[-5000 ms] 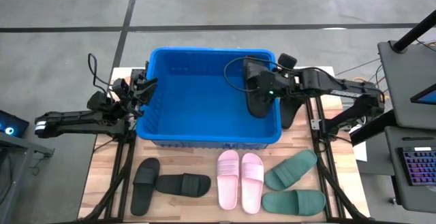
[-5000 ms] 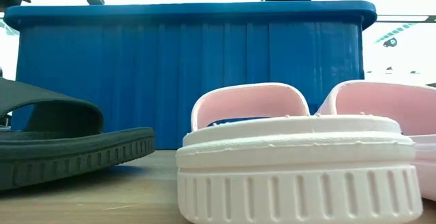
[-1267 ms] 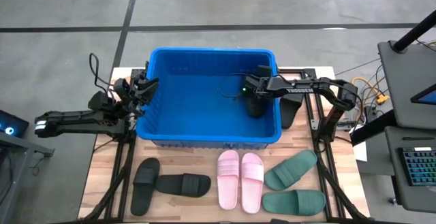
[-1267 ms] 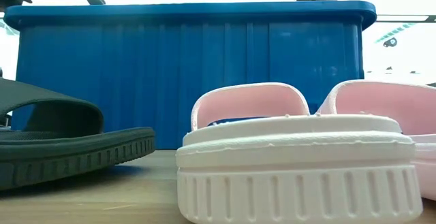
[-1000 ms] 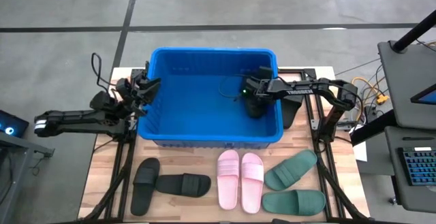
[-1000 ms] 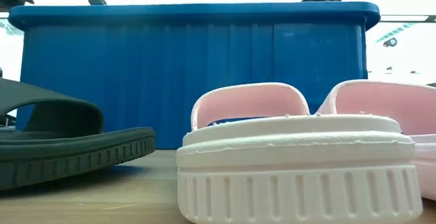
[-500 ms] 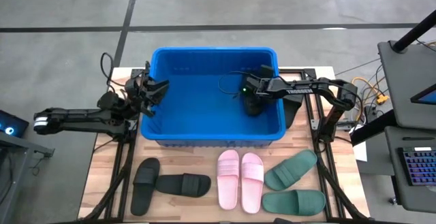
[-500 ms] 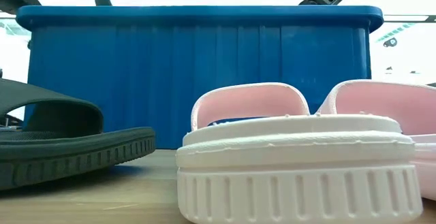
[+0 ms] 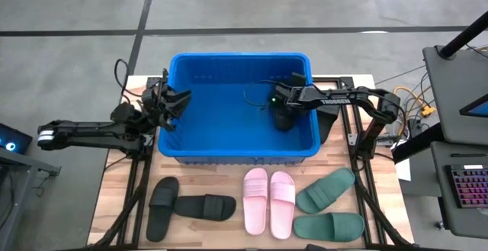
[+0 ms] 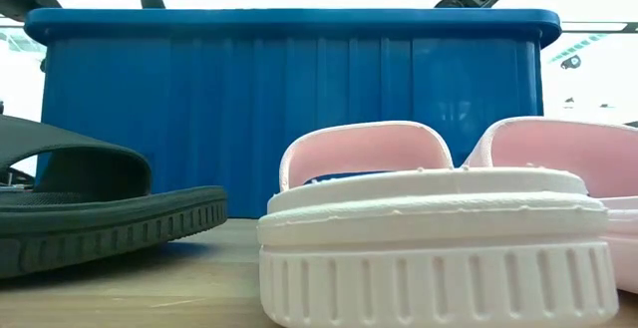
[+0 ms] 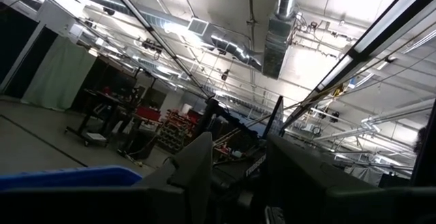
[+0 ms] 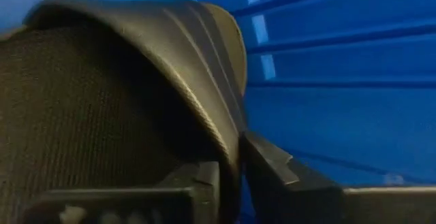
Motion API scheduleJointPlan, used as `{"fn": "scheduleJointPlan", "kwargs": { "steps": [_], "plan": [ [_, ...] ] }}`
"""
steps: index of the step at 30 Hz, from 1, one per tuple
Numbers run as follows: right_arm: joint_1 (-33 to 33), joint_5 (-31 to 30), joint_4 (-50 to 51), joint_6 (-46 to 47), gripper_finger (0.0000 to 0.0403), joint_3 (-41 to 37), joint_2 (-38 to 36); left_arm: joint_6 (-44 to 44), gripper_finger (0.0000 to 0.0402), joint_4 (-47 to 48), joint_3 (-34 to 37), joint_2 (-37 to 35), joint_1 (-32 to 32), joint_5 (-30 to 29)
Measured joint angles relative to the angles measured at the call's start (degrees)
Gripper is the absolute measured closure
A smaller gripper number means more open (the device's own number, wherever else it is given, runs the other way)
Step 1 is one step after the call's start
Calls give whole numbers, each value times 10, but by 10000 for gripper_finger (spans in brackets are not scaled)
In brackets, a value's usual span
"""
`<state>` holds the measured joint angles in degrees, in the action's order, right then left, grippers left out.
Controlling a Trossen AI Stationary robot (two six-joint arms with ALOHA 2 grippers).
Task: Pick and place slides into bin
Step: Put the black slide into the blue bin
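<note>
High view showed the large rectangular bright blue plastic bin (image 9: 238, 107) at the far middle of the wooden table (image 9: 114, 197). The right gripper (image 9: 280, 112) reached down inside the bin near its right wall, and its wrist view had the fingers (image 12: 204, 176) pinched on the edge of a flat black rubber slide (image 12: 102, 94) against the ribbed blue wall (image 12: 327, 101). The left gripper (image 9: 169, 106) sat at the bin's left rim, tilted upward; its fingers were partly spread. On the near part of the table lay two more black slides (image 9: 183, 207), a light pink pair (image 9: 268, 201) side by side, and two dark green slides (image 9: 328, 209). Low view placed a pink slide (image 10: 429, 238) and a black one (image 10: 100, 208) in front of the bin's wall (image 10: 289, 109).
</note>
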<state>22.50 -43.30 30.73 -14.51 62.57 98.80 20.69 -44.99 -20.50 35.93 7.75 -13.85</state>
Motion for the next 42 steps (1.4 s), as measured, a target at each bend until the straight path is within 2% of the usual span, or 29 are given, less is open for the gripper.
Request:
{"fn": "scheduleJointPlan", "kwargs": {
  "steps": [6,11,21,26,36,42],
  "plan": [
    [0,-2,6,23,288,1,0,0,276,0,1,5,0,0],
    [0,2,7,21,256,1,0,0,276,0,0,6,0,0],
    [0,39,8,18,256,1,0,1,276,0,1,7,0,0],
    [5,117,12,16,256,0,0,1,276,0,1,8,0,0],
    [6,154,54,14,223,0,-1,1,276,0,2,8,0,1],
    [5,168,74,21,218,1,-3,0,276,1,2,11,0,1]
  ]
}}
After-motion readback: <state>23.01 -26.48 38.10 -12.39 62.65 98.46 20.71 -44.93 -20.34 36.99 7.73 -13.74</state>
